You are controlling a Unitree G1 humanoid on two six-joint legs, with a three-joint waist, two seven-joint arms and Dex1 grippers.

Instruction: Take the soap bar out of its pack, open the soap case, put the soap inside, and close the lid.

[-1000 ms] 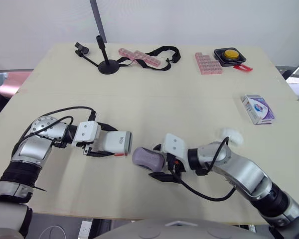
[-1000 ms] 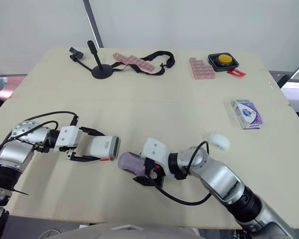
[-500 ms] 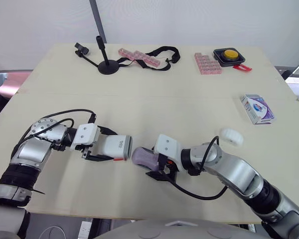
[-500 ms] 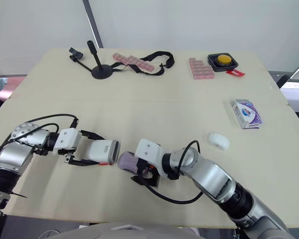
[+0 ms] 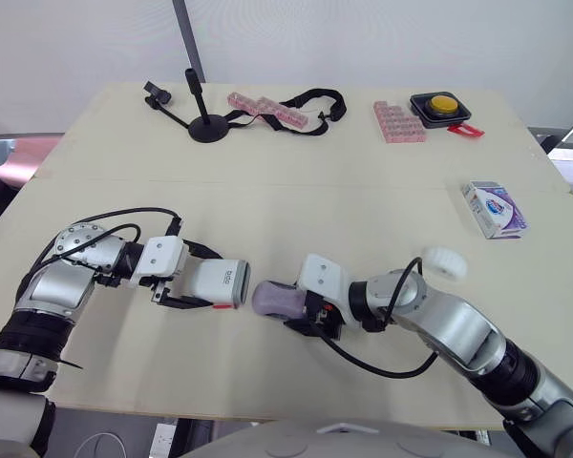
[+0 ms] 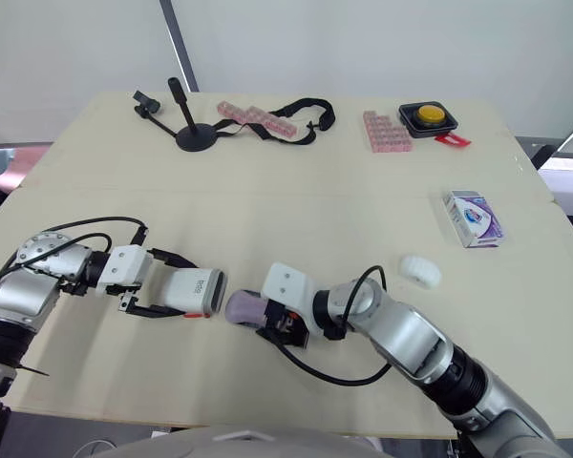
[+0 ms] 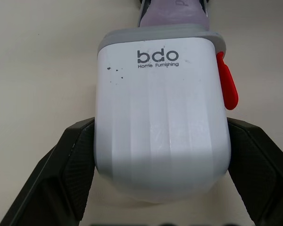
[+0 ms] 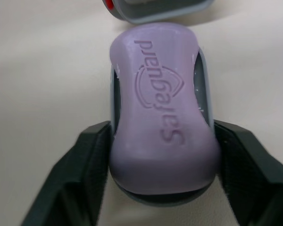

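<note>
Left jaws clamp the lid (image 5: 220, 282); right jaws clamp the tray (image 8: 202, 89) bearing the soap (image 5: 279, 301), the lid just beside at its 9 o'clock.

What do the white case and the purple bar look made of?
White case: probably hard plastic, smooth and slightly glossy, with a printed logo and faint ribs. Purple bar: soap, matte and waxy-looking, brand name embossed.

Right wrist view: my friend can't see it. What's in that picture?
A purple soap bar stamped Safeguard lies in a grey tray, squeezed by the right gripper. Just past it, over the pale table, is the grey rim of the soap case with a bit of red.
</note>
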